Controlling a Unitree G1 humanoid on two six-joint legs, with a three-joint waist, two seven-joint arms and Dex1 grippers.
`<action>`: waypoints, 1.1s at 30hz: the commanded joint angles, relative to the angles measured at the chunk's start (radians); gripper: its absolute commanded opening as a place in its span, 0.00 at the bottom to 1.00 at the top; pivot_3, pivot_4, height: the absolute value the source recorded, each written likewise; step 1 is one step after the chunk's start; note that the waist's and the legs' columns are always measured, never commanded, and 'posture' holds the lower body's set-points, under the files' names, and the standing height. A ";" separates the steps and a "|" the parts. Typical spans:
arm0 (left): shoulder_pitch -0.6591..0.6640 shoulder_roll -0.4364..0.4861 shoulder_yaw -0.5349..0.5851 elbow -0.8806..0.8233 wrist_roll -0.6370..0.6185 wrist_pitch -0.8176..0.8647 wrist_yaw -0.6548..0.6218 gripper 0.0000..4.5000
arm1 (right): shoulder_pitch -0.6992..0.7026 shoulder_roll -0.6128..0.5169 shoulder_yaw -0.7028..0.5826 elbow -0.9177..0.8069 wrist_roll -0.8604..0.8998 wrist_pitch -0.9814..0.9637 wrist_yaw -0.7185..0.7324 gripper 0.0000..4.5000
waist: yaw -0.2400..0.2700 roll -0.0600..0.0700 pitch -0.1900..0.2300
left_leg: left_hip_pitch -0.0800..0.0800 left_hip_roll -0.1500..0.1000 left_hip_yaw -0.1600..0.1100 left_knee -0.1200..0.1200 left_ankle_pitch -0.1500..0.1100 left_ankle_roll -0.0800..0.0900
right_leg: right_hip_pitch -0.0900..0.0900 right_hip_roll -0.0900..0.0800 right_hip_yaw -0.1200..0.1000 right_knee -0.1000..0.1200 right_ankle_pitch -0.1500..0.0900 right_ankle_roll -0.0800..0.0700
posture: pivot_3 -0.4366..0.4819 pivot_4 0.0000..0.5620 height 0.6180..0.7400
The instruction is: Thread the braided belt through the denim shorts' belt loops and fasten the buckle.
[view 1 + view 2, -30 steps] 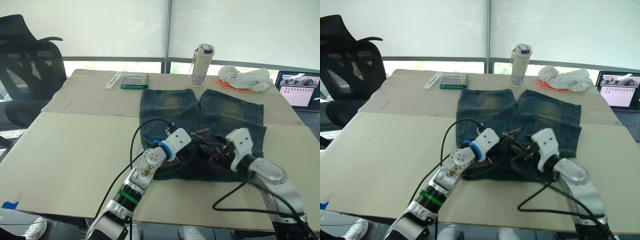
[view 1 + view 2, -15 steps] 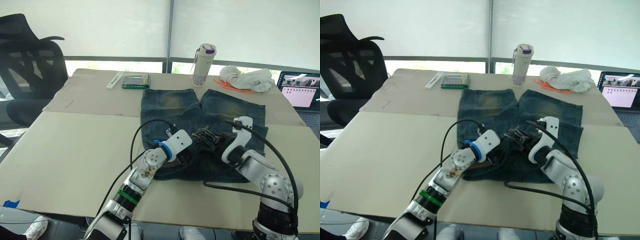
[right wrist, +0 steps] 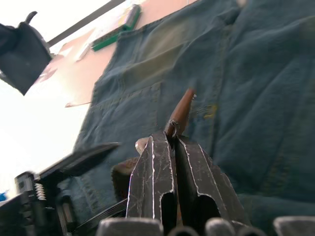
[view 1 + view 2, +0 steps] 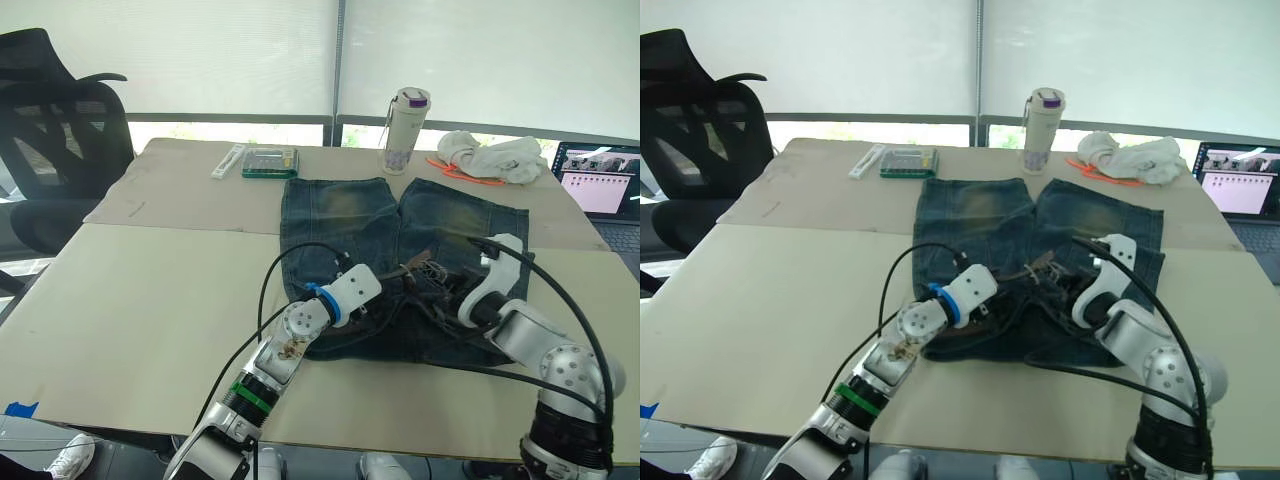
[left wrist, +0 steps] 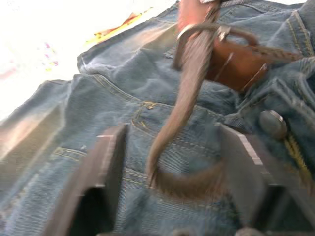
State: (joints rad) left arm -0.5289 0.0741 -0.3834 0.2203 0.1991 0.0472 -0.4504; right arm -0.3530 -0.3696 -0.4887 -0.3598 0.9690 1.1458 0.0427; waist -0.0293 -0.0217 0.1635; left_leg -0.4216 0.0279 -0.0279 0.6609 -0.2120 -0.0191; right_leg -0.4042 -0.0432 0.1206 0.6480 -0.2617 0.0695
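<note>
Brown braided belt [image 5: 189,93] lies bunched at the waistband of the denim shorts [image 4: 345,215] on the worktop. The right pincer [image 3: 173,142] is clamped on its tip, which points toward the legs; the left pincer [image 5: 172,162] stands apart around the strap (a loose tail). A tug could drag the shorts or slip the tip.

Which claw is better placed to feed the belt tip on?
Right, probably. The right claw is shut on the braided belt near its tip, above the denim shorts. The left claw is open, the strap hanging loose between its fingers.
</note>
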 commanded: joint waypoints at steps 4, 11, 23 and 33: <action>0.055 0.042 0.002 -0.047 -0.054 -0.098 -0.077 0.99 | 0.008 -0.206 -0.173 0.074 0.153 0.026 0.138 0.00 | 0.007 0.000 0.000 | 0.000 0.000 0.000 0.000 0.000 0.000 | 0.000 0.000 0.000 -0.001 0.000 0.000 | 0.48 0.27 0.98; 0.072 0.090 0.009 0.004 -0.054 -0.163 -0.108 0.99 | 0.092 -0.399 -0.197 0.117 0.154 0.000 0.300 0.00 | 0.005 0.001 -0.001 | 0.000 0.000 0.001 0.000 0.000 0.000 | 0.001 0.000 0.001 0.000 0.000 0.000 | 0.48 0.27 0.98; 0.071 0.083 0.064 -0.030 -0.140 -0.161 -0.142 0.99 | -0.037 -0.486 -0.175 0.094 0.291 -0.017 0.375 0.00 | 0.005 0.002 -0.001 | 0.001 0.000 0.001 0.000 0.000 0.000 | 0.001 0.000 0.001 -0.001 0.000 0.000 | 0.48 0.27 0.98; -0.008 0.007 0.117 -0.225 -0.251 -0.010 -0.126 0.99 | -0.132 -0.221 0.010 0.001 0.359 -0.043 0.030 0.00 | 0.013 0.001 -0.001 | -0.001 0.000 0.000 0.000 0.000 0.000 | 0.000 0.000 0.000 -0.001 0.000 0.000 | 0.48 0.27 0.98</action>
State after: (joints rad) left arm -0.5192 0.0946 -0.2720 0.0445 -0.0405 0.0153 -0.5944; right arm -0.4618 -0.6069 -0.4839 -0.3119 1.2842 1.1374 0.1243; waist -0.0162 -0.0203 0.1627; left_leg -0.4225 0.0278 -0.0275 0.6610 -0.2120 -0.0190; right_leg -0.4042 -0.0434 0.1211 0.6469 -0.2618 0.0699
